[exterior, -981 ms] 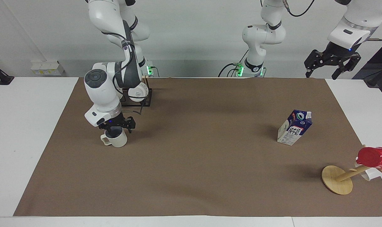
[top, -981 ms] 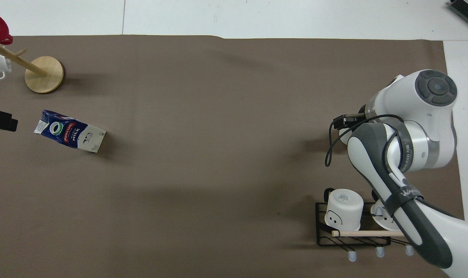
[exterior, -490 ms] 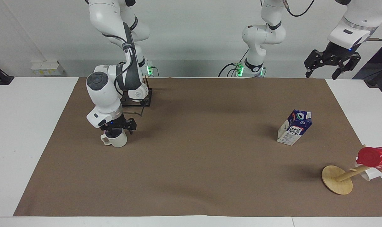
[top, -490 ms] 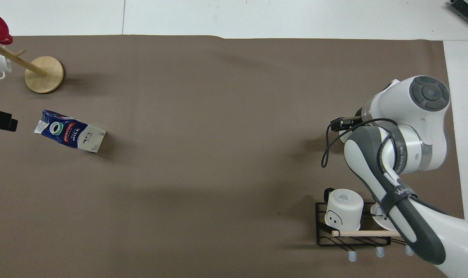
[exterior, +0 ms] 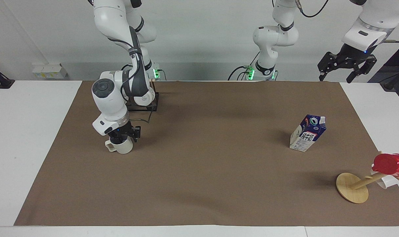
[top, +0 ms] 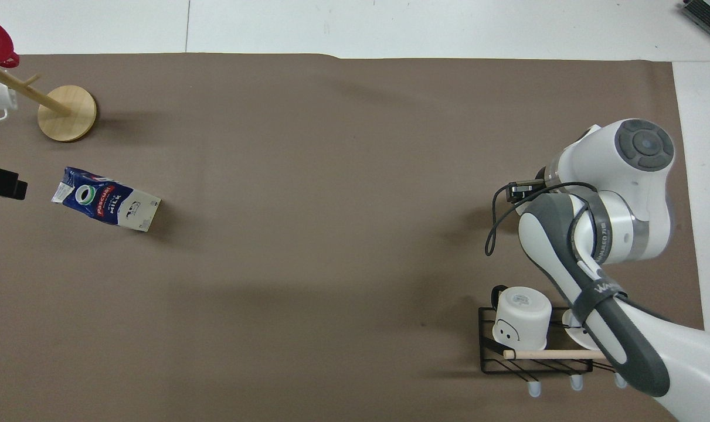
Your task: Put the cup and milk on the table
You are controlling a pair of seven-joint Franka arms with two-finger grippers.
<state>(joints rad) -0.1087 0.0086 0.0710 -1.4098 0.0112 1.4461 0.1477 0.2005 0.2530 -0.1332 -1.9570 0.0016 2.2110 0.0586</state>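
The cream-beige cup (exterior: 121, 147) stands upright on the brown sheet of the table (exterior: 202, 171) toward the right arm's end, its handle pointing to that end. My right gripper (exterior: 122, 137) is down at the cup's rim, coming from above; in the overhead view the right arm hides the cup. The blue and white milk (exterior: 307, 133) carton stands on the sheet toward the left arm's end, also seen as the milk (top: 105, 199) from above. My left gripper (exterior: 336, 78) waits open, raised over the table's edge at its own end.
A black wire rack (top: 533, 351) holding two whiter upturned mugs sits nearer to the robots than the cup. A wooden stand with a round disc base (exterior: 352, 187) carries a red cup (exterior: 391, 164) and a white mug at the left arm's end.
The right arm has shifted slightly and its gripper has come down closer onto the cup's rim. The cup, the milk and the left arm have not moved.
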